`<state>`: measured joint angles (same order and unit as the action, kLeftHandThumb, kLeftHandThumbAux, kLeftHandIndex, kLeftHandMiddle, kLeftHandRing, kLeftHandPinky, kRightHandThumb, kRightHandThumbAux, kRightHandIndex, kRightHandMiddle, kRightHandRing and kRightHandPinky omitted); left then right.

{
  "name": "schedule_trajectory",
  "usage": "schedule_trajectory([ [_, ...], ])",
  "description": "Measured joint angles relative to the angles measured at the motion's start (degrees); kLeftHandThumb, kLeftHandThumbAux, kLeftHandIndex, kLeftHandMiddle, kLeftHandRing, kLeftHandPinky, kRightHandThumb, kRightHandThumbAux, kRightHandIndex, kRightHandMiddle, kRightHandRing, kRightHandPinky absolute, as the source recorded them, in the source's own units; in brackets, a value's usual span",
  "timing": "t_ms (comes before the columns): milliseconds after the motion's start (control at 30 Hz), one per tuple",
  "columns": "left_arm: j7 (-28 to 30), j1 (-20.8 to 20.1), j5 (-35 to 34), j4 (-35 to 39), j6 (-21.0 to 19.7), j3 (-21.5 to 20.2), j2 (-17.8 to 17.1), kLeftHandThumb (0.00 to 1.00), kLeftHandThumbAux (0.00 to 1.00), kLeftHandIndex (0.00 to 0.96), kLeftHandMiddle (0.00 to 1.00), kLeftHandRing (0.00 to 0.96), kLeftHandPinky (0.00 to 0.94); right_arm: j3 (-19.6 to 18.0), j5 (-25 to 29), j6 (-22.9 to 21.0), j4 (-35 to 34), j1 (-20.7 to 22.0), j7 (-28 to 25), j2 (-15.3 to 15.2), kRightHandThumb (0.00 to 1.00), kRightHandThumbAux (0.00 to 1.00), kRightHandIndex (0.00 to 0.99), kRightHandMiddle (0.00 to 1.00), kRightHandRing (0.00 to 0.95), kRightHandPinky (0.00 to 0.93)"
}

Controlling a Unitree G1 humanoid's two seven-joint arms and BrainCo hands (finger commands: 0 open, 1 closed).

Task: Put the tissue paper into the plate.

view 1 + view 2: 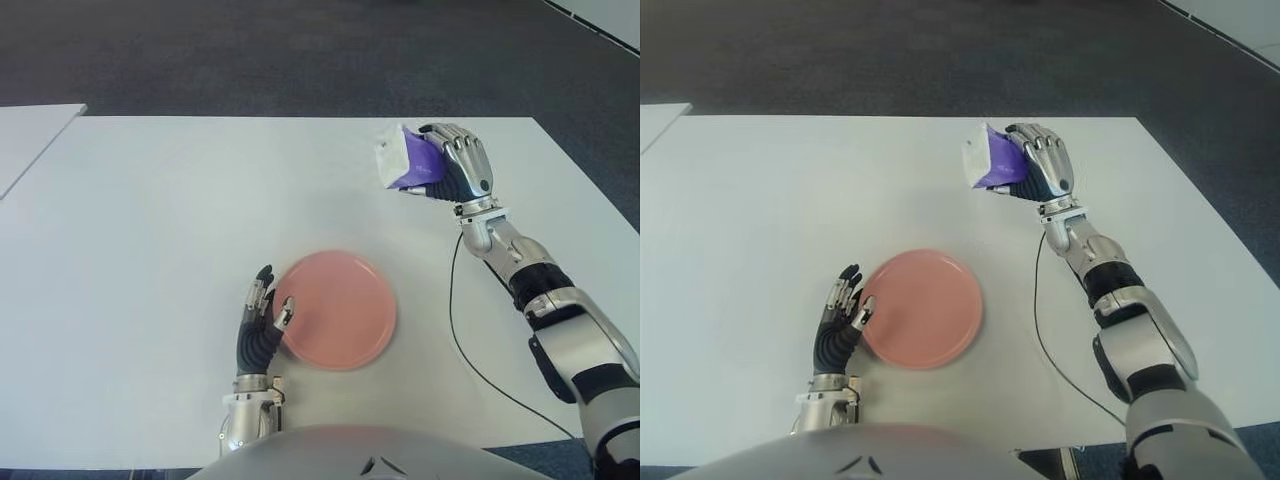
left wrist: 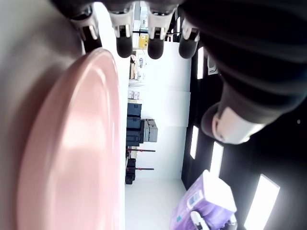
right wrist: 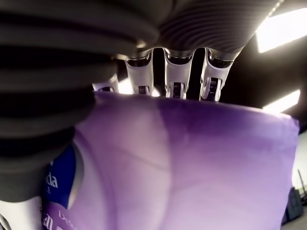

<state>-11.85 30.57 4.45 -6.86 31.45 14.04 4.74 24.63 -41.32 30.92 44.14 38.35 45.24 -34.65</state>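
A wide white table (image 1: 150, 250) fills the view, its far edge meeting dark carpet (image 1: 250, 50) and a second white tabletop (image 1: 30, 140) showing beyond its far left corner. Most of the table's surface is bare, with open room on the left half and between the plate and the far edge. The right arm (image 1: 540, 290) reaches out along the right side, a thin black cable (image 1: 465, 350) trailing on the table beside it. The pink plate (image 1: 340, 310) sits flat near the front edge, just left of the table's middle line. The left hand (image 1: 262, 325) shows at the plate's left rim, fingers straight and loosely spread, holding nothing; its thumb tip lies at the rim, though contact cannot be confirmed. The right hand (image 1: 455, 165) is raised near the far right part of the table, well apart from the plate, fingers curled around the tissue pack (image 1: 405, 160). The purple and white pack lies sideways in the grasp, its white end turned to the robot's left. The right wrist view shows fingertips (image 3: 174, 88) wrapped over the pack's purple wrapper.
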Motion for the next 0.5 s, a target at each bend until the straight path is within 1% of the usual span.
schedule_trajectory([
  [200,0.0,0.0,0.0,0.3,-0.5,-0.1,0.0,0.087,0.667,0.055,0.038,0.028,0.051,-3.4,0.0,-0.3,-13.3,-6.0,-4.3,-0.4,0.7,0.721,0.437,0.893,0.876,0.868],
  [300,0.0,0.0,-0.1,0.3,-0.5,-0.2,0.0,0.085,0.673,0.052,0.038,0.029,0.052,-4.6,-0.1,-0.3,-17.3,-7.8,-6.2,-0.4,0.701,0.721,0.437,0.893,0.878,0.863],
  [500,0.0,0.0,0.1,0.2,-0.5,-0.2,0.0,0.078,0.675,0.047,0.04,0.032,0.057,-6.6,-1.2,-0.3,-22.6,-11.0,-8.1,-0.4,0.704,0.719,0.438,0.892,0.882,0.865],
])
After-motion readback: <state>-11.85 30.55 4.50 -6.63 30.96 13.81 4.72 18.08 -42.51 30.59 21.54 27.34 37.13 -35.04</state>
